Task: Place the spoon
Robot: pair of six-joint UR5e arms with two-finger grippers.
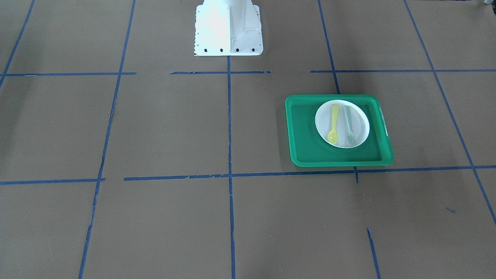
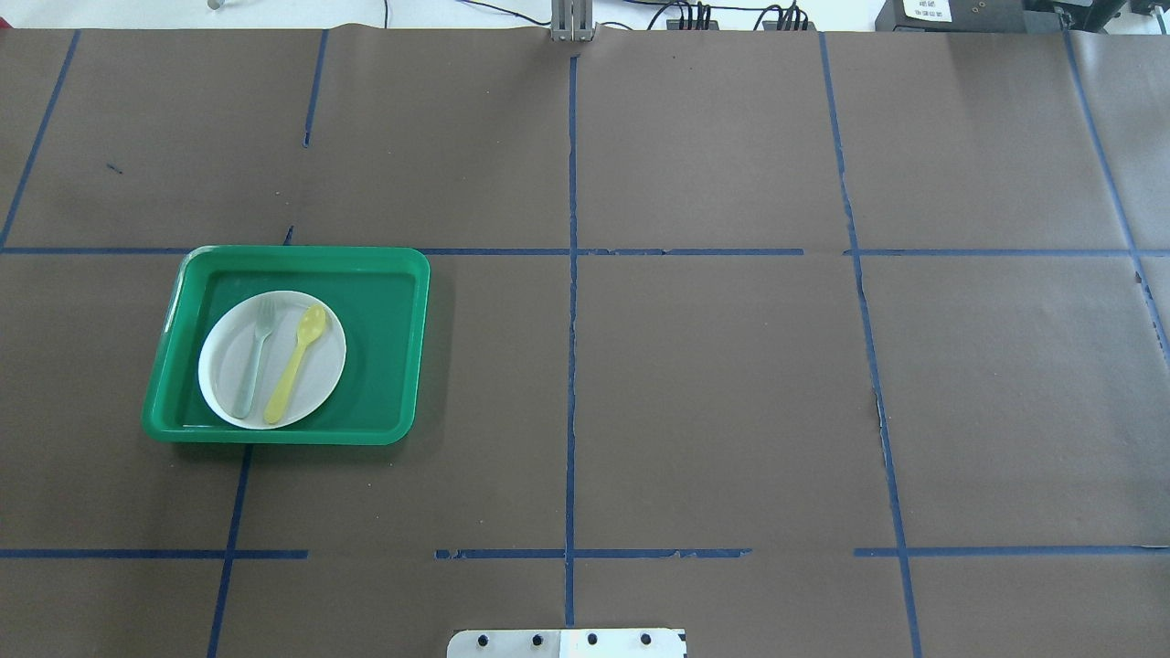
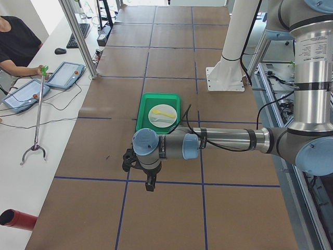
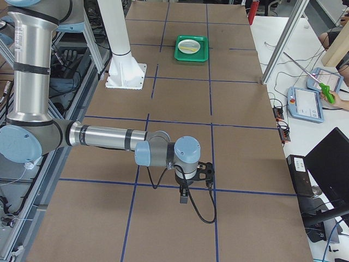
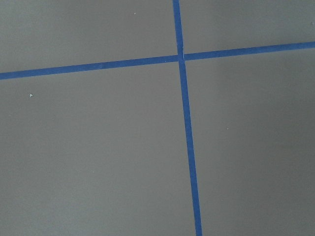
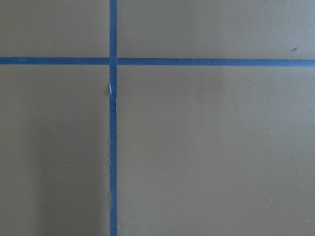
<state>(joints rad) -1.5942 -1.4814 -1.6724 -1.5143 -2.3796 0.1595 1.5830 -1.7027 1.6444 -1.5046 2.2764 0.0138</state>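
Observation:
The yellow spoon (image 1: 333,124) lies on a white plate (image 1: 323,120) next to a pale grey-green fork (image 1: 349,126), inside a green tray (image 1: 306,135). In the overhead view the spoon (image 2: 294,364) lies right of the fork (image 2: 255,358) on the plate (image 2: 324,375) in the tray (image 2: 384,347), at the table's left. My left gripper (image 3: 150,186) shows only in the exterior left view, pointing down well short of the tray (image 3: 148,101); I cannot tell if it is open. My right gripper (image 4: 184,197) shows only in the exterior right view, far from the tray (image 4: 182,55); I cannot tell its state.
Brown paper with blue tape lines covers the table; both wrist views show only that. The robot's white base (image 1: 228,31) stands at the table's edge. Operators sit beside the table, one holding a long grabber stick (image 3: 36,117).

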